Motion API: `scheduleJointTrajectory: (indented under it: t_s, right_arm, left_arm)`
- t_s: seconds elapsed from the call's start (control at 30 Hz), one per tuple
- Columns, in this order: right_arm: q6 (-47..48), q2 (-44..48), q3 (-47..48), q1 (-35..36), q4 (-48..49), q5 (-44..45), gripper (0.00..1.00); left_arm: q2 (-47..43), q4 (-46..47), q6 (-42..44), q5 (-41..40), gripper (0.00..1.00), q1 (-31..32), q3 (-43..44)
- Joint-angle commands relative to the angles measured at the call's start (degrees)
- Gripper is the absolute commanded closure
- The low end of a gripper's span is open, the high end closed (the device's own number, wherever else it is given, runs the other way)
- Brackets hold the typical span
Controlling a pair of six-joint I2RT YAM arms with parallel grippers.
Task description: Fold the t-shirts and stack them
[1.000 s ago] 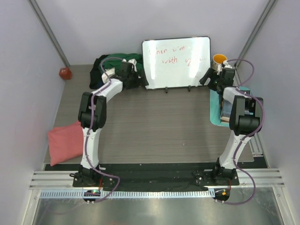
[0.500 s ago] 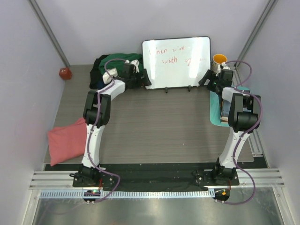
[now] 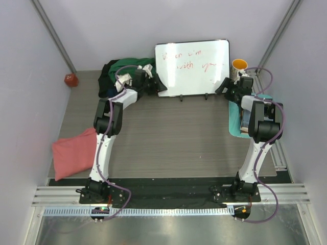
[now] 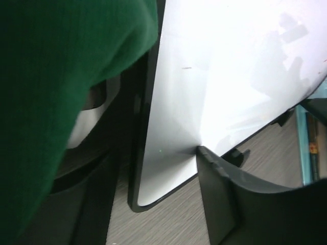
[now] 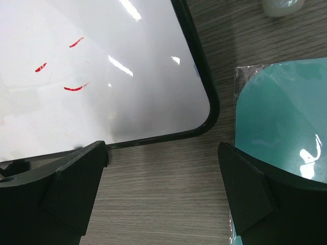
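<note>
Two shirts were heaped at 11 o'clock on the table (image 3: 173,132): dark green tee (image 3: 127,65) over black tee (image 3: 106,76). We saw the salmon pink tee (image 3: 74,153) at 8 o'clock. The left gripper (image 4: 156,178) sat beside the dark green tee, jaws partly apart, a whiteboard corner between them. The right gripper (image 5: 162,153) stood wide at 1 o'clock, over the whiteboard (image 3: 194,66) corner and teal mat (image 5: 281,112).

The right gripper (image 5: 162,153) is wide open over the table (image 5: 153,209). A whiteboard (image 5: 92,66) corner sits beside a teal mat (image 5: 281,117).
</note>
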State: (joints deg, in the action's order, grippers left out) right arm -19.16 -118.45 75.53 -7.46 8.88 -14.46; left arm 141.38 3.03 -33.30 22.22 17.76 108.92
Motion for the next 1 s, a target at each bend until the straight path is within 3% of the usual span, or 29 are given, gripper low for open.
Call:
scheduleJointTrajectory:
  t_s: [0.0,0.07,0.2,0.3,0.63,0.97]
  right_arm:
    - [0.8,0.5,1.1,0.6,1.4,-1.1,0.03]
    - [0.8,0.4,1.0,0.9,1.5,-1.1,0.04]
    - [0.4,-0.1,0.8,1.3,2.1,-1.4,0.04]
    - [0.2,0.1,0.6,1.8,2.4,-1.7,0.05]
    - [0.7,6.4,-4.5,3.3,1.7,-1.4,0.05]
    - [1.9,13.9,-5.7,3.3,-1.1,1.2,0.05]
  left_arm:
    - [1.4,4.3,-3.2,4.1,0.48,0.2,-1.0]
    - [0.3,4.6,-3.1,4.4,0.56,0.3,-3.0]
    - [-1.3,6.0,-3.4,5.6,0.84,0.3,-5.7]
    - [-2.7,6.2,-3.4,5.8,0.99,0.3,-7.5]
    - [-5.9,-0.4,1.1,2.8,1.00,0.2,-8.5]
    - [-10.6,-1.9,4.9,-0.5,1.00,-1.5,-18.0]
